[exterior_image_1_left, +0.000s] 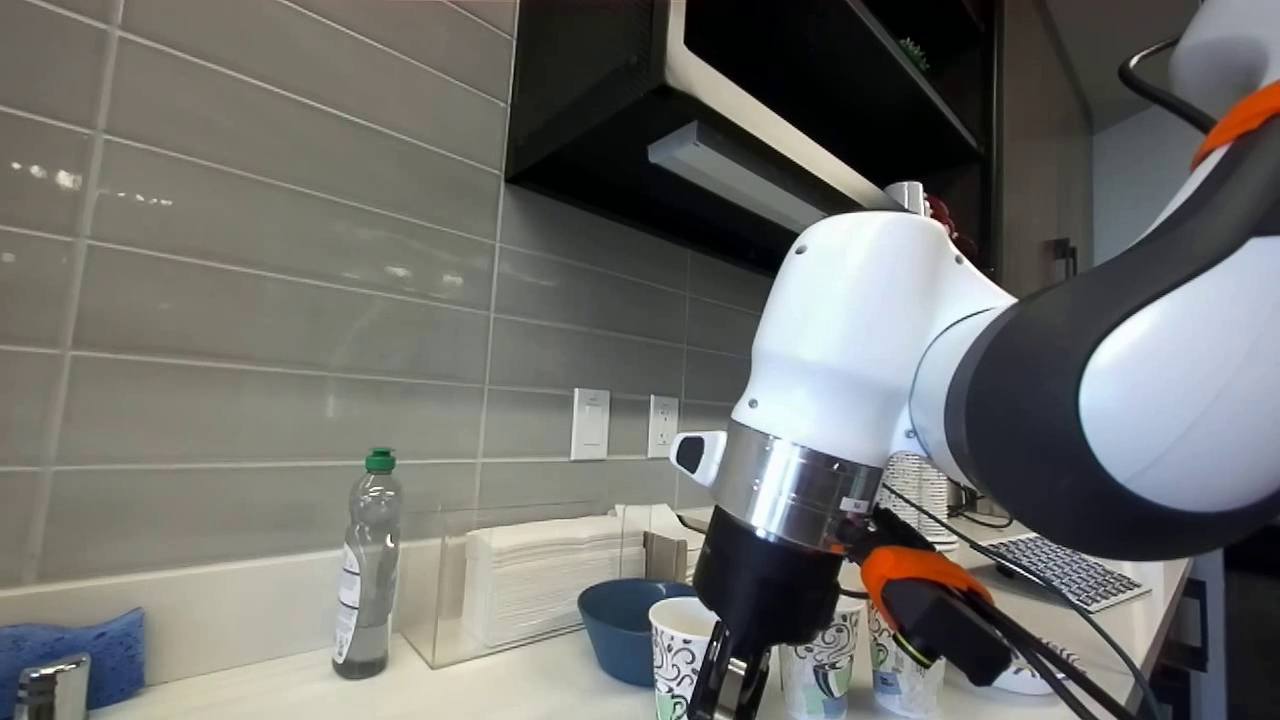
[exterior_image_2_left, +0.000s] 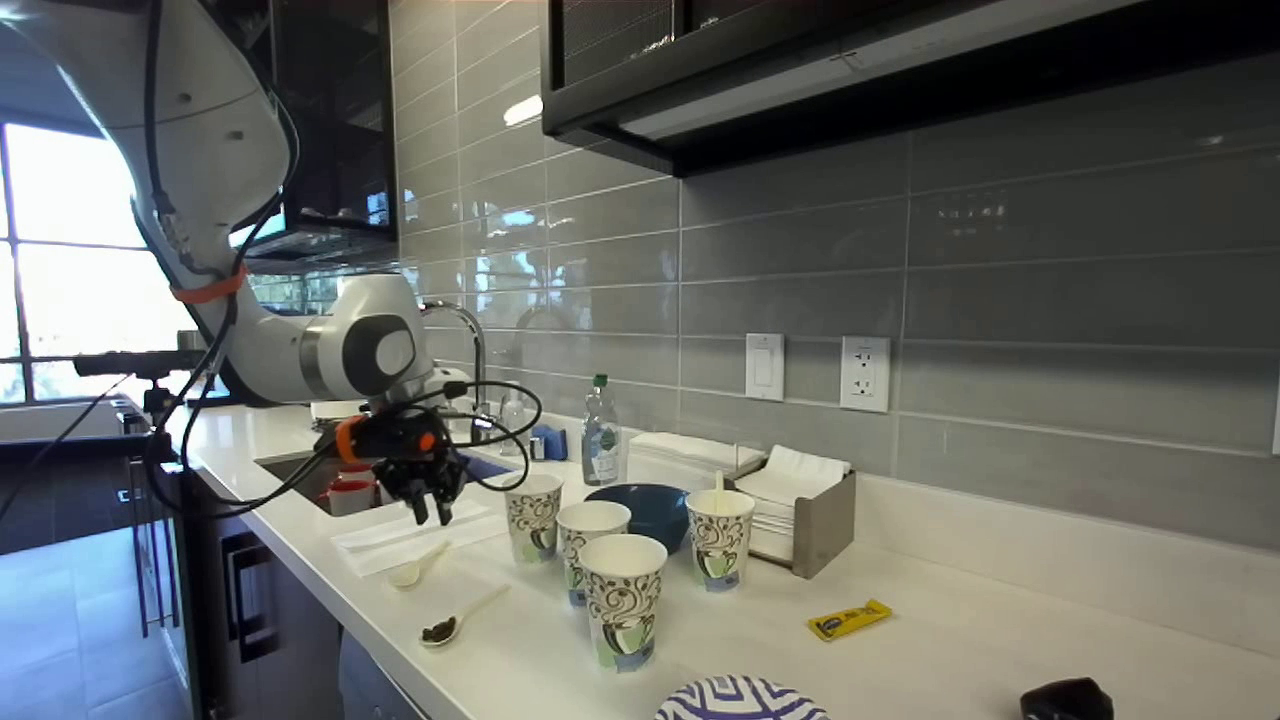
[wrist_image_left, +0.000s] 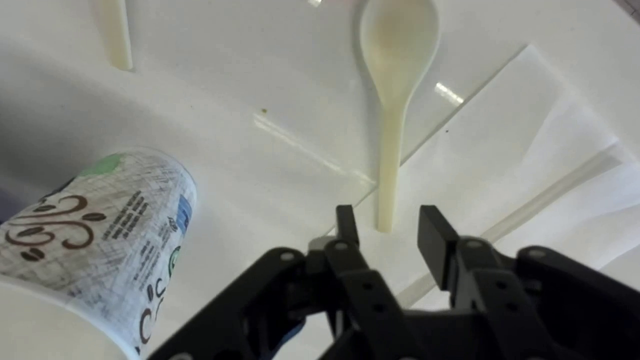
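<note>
Basically, my gripper (wrist_image_left: 389, 224) hung partway spread and empty over the spoon (wrist_image_left: 394, 115); dropping too low could've snagged the white paper (wrist_image_left: 505, 140) partly beneath it.

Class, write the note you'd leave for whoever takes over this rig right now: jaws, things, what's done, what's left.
Jaws: open, holding nothing, above the handle end of the empty spoon.
Things: that spoon's handle crosses the edge of the white paper; the spoon with dark contents lies nearby on the counter.
Done: a pale handle stands in the paper cup near the napkin holder.
Left: neither of the two spoons is picked up yet.
</note>
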